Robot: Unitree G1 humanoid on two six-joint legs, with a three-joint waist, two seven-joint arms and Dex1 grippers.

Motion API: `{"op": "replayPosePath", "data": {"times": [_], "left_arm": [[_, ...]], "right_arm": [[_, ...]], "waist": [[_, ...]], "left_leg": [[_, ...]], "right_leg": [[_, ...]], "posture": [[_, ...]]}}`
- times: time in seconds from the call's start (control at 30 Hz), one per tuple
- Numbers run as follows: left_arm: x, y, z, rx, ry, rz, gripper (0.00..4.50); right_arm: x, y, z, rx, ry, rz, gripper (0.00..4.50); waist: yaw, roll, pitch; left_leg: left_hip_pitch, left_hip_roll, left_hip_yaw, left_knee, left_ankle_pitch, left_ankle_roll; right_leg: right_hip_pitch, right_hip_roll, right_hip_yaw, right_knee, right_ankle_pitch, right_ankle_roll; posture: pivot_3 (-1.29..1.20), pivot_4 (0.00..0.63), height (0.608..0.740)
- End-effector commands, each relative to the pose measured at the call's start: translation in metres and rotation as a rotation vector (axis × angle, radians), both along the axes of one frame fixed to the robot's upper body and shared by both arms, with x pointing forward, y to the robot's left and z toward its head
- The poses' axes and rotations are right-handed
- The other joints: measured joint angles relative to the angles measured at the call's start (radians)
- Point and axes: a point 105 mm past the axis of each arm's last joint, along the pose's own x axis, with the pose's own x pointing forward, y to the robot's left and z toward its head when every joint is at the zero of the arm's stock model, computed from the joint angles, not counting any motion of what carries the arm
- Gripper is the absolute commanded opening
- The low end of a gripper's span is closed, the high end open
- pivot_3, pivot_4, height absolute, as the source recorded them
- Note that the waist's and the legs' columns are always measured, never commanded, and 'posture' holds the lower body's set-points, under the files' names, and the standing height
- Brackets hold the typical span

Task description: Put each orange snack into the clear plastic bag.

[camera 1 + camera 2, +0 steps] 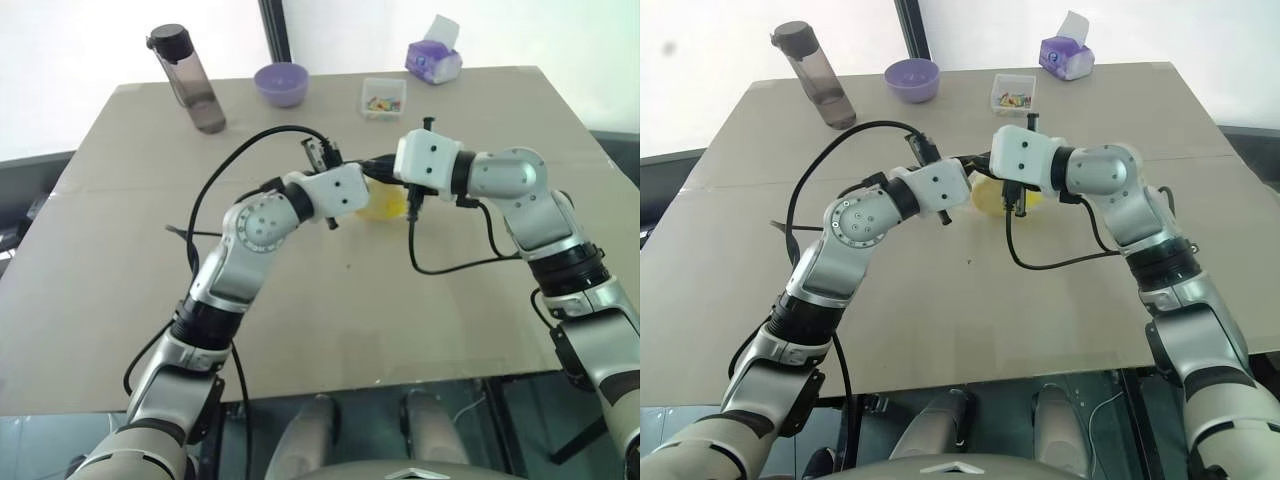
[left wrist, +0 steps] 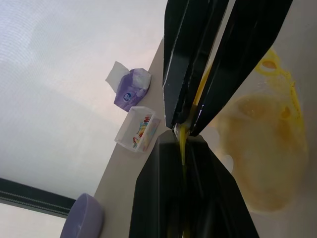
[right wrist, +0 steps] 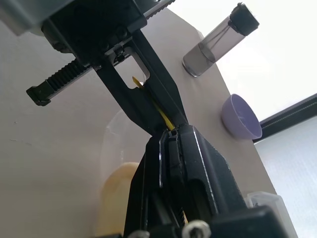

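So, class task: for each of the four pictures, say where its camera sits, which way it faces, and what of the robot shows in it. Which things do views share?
Left eye view: on the head, looking forward and down at the table; both arms meet over the clear plastic bag.
Right eye view: beside it, same scene.
Left wrist view: along the left gripper, shut on the bag's yellow seal strip; right gripper opposite; orange snack inside.
Right wrist view: along the right gripper, pinching that strip.
Shared: purple bowl, bottle.
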Motion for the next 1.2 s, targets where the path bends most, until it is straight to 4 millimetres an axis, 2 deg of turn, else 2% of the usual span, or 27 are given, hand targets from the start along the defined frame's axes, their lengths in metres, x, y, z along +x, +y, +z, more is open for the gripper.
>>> {"op": "replayPosePath", "data": {"times": [0.03, 0.27, 0.57, 0.63, 0.83, 1.03, 1.1, 1.2], "left_arm": [[-0.002, 0.003, 0.008, 0.001, -0.039, -0.003, 0.00], [-0.002, 0.016, 0.007, 0.009, -0.038, 0.028, 0.00], [-0.002, 0.018, 0.005, 0.005, -0.036, 0.036, 0.00], [-0.002, 0.018, 0.004, 0.004, -0.035, 0.036, 0.00], [-0.001, 0.015, 0.005, 0.002, -0.037, 0.026, 0.00], [0.002, 0.013, 0.004, 0.001, -0.036, 0.020, 0.00], [0.008, 0.014, 0.005, -0.053, -0.021, 0.028, 0.00], [0.028, 0.019, 0.009, -0.086, -0.037, 0.074, 0.00]], "right_arm": [[0.004, -0.014, 0.009, 0.007, -0.039, -0.043, 0.02], [0.014, -0.053, 0.000, -0.030, -0.014, -0.166, 0.02], [0.018, -0.110, -0.006, -0.092, 0.008, -0.336, 0.02], [0.018, -0.118, -0.006, -0.098, 0.008, -0.363, 0.02], [0.019, -0.128, -0.002, -0.105, -0.007, -0.404, 0.02], [0.026, -0.125, 0.005, -0.092, -0.047, -0.422, 0.02], [0.032, -0.120, 0.009, -0.080, -0.084, -0.426, 0.02], [0.047, -0.104, 0.024, -0.010, -0.152, -0.432, 0.02]], "waist": [[0.000, 0.000, 0.000], [0.001, 0.000, 0.000], [0.002, 0.000, 0.000], [0.003, 0.000, 0.000], [0.002, 0.000, 0.000], [0.003, 0.000, 0.000], [0.003, 0.000, 0.000], [0.000, 0.000, 0.000]], "left_leg": [[0.000, 0.000, 0.000, 0.000, 0.000, 0.000], [0.000, 0.000, 0.000, 0.000, 0.000, 0.000], [0.000, 0.000, 0.001, 0.000, 0.000, 0.000], [0.000, 0.000, 0.001, 0.000, 0.000, 0.000], [0.000, 0.000, 0.001, 0.000, 0.000, 0.000], [0.000, 0.000, 0.001, 0.000, 0.000, 0.000], [0.000, 0.000, 0.001, 0.000, 0.000, 0.000], [0.001, 0.000, 0.001, 0.001, 0.000, 0.000]], "right_leg": [[0.000, 0.000, 0.000, 0.000, 0.000, 0.000], [0.000, 0.000, 0.000, 0.000, 0.000, 0.000], [0.000, 0.000, 0.000, 0.000, 0.000, 0.000], [0.000, 0.000, 0.000, 0.000, 0.000, 0.000], [0.000, 0.000, 0.000, 0.000, 0.000, 0.000], [0.000, 0.000, 0.000, 0.000, 0.000, 0.000], [0.000, 0.000, 0.000, 0.000, 0.000, 0.000], [0.000, 0.000, 0.000, 0.001, 0.000, 0.000]], "posture": [[0.00, 0.150, 0.740], [0.00, 0.150, 0.740], [0.00, 0.150, 0.740], [0.00, 0.150, 0.740], [0.00, 0.150, 0.740], [0.00, 0.150, 0.740], [0.00, 0.150, 0.740], [0.00, 0.150, 0.740]]}}
